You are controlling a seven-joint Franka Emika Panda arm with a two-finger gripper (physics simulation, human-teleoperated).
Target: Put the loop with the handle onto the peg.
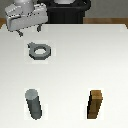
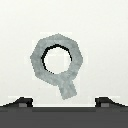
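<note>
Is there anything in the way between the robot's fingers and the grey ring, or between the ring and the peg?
Nothing visible is in the way. The gripper hangs above the table, with bare table between it and the loop with the handle. From the loop to the peg is bare table too. The brown block stands off toward the exterior view's right.

So on my table I count one ring; one grey peg; one wooden block; and my one pincer.
</note>
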